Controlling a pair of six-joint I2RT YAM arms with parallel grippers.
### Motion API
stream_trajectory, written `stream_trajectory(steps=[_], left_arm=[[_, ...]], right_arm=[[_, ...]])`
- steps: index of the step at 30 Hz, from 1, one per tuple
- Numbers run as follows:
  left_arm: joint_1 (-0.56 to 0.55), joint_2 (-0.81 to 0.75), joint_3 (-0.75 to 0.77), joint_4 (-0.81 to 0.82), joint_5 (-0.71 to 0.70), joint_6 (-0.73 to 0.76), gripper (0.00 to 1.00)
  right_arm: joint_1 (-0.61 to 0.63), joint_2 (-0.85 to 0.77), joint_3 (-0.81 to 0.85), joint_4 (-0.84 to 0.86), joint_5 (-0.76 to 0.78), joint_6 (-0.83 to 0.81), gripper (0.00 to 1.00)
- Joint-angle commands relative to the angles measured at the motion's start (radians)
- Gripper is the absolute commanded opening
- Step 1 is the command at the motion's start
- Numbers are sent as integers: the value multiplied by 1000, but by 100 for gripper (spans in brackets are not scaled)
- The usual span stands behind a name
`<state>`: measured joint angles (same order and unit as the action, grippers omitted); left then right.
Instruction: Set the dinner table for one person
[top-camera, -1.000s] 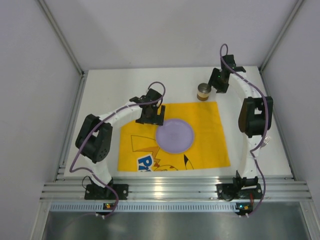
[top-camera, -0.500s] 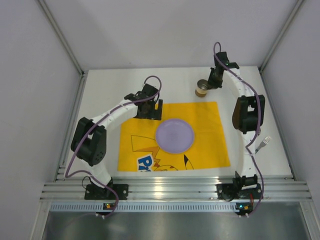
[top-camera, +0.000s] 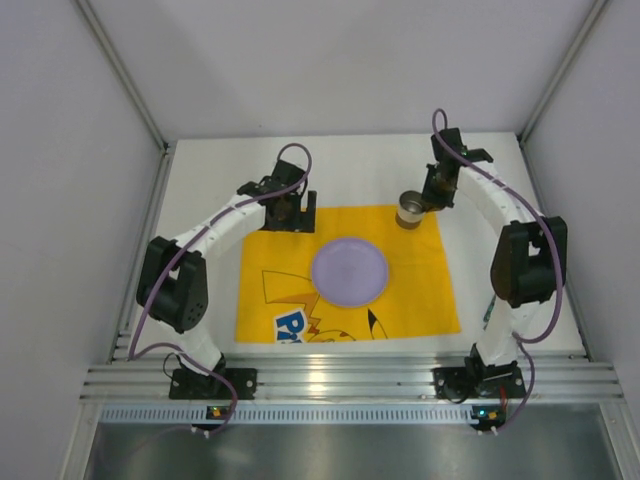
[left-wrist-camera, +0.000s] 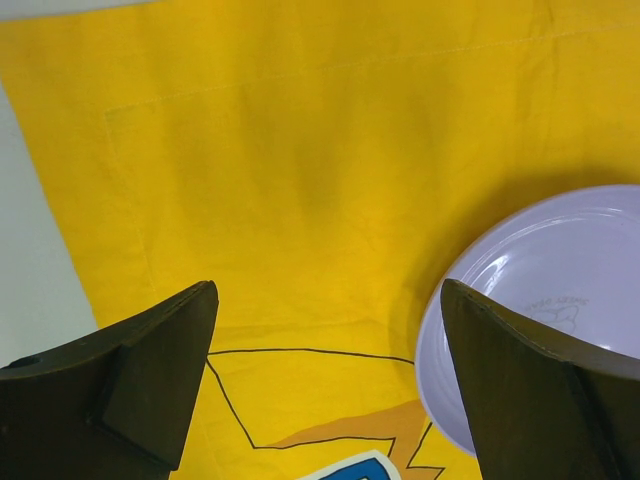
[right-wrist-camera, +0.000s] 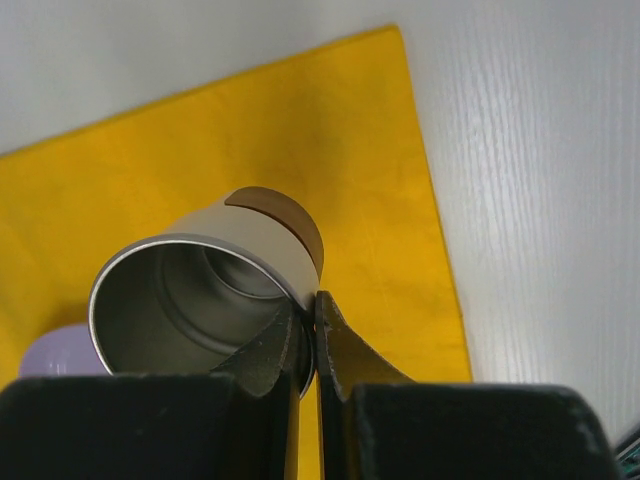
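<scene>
I'm running this from afar in a robotics lab cell, not a home. Plain white panels (top-camera: 330, 60) box in the dinner table (top-camera: 200, 190) on three sides, joined by bare aluminium struts (top-camera: 121, 70). The left arm (top-camera: 220, 220) and right arm (top-camera: 495, 195) are bolted to a slotted aluminium rail (top-camera: 340, 378), with purple cables (top-camera: 295, 147) looping loose.

Yellow cartoon mat (top-camera: 420, 290), lilac plate (top-camera: 350, 271) (centred on it), steel cup (top-camera: 409, 210)

The left arm (top-camera: 216, 226) and right arm (top-camera: 487, 197) have white links, black joints (top-camera: 175, 290), purple cables (top-camera: 293, 146), dark fingers (left-wrist-camera: 140, 380).
</scene>
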<state>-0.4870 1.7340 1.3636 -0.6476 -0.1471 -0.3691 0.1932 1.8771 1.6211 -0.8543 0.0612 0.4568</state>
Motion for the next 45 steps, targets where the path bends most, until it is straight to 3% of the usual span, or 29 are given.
stream_trajectory(steps=[1,10,11,13,15,16,19,24,27,28,34,41,45], left_arm=[[4,-47,37,5,17,22,98],[7,-45,45,9,43,25,98],[7,-45,45,9,46,25,98],[7,-47,45,6,47,27,98],[7,-48,43,9,49,27,98],[7,-48,43,11,50,27,98],[8,-45,43,14,64,27,98],[7,-34,43,16,93,32,98],[7,-27,45,13,113,35,98],[7,-24,46,11,118,35,98],[7,-17,49,9,142,38,98],[7,-30,10,45,187,4,98],[7,-54,-34,60,178,-4,98]], right_arm=[[29,-79,-107,108,-12,40,0],[54,-105,-280,251,-1,33,2],[54,-111,-293,254,6,29,8],[54,-150,-309,253,29,31,43],[54,-200,-325,242,55,31,61],[54,-220,-328,233,68,29,78],[48,-297,-325,167,144,20,99],[-61,-435,-421,104,144,39,100],[-185,-507,-558,101,86,74,99],[-287,-519,-622,101,71,82,97],[-553,-542,-797,139,-55,112,90],[-623,-471,-790,170,-66,115,81],[-624,-414,-771,184,-20,103,70]])
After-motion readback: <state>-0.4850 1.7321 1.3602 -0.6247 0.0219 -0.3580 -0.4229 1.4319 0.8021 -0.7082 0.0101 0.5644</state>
